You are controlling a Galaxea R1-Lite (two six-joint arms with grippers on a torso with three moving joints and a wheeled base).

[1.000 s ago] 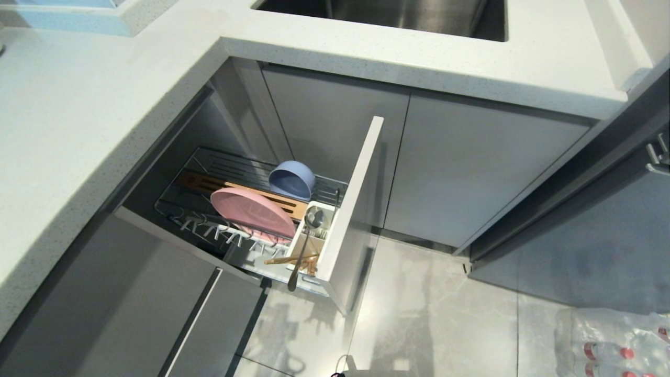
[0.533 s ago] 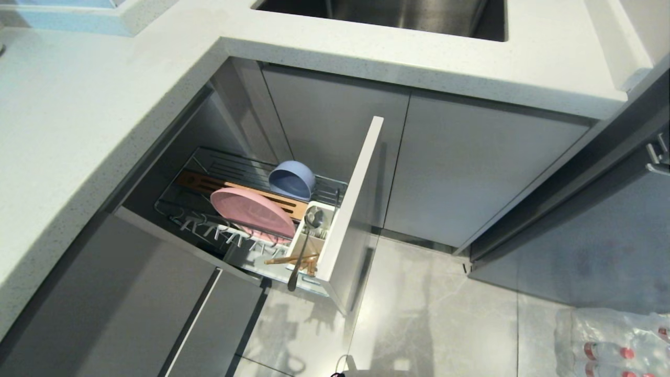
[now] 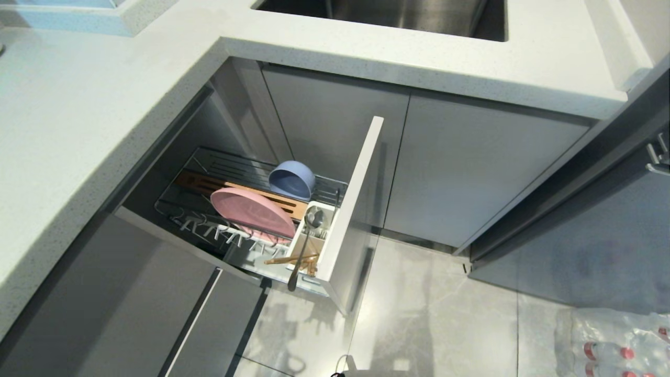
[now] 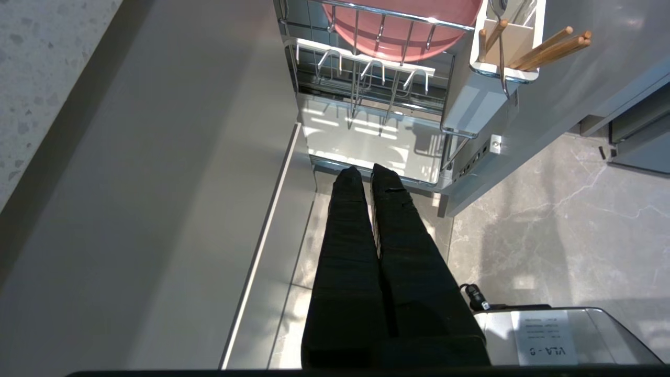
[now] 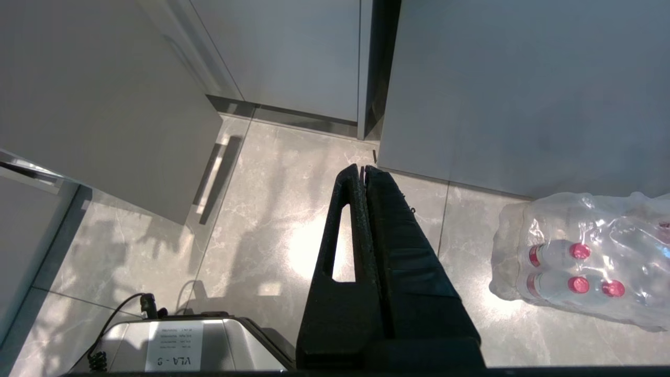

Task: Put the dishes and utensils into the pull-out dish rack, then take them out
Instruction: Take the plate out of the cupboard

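Looking back at the earlier picture, we see nothing has moved. Our head view shows the pull-out dish rack [image 3: 349, 209] pulled out, with the pink plate [image 3: 251, 211] standing at about 9 o'clock from the spoon [image 3: 306, 246] and the blue bowl [image 3: 292, 179] at 12 o'clock. Only the left wrist view shows the chopsticks [image 4: 549, 48] up close. Our left gripper [image 4: 366, 170] hangs near the rack, pressed together and holding nothing. Our right gripper [image 5: 362, 168] is pressed together too, over the floor near the water bottles [image 5: 576, 267].
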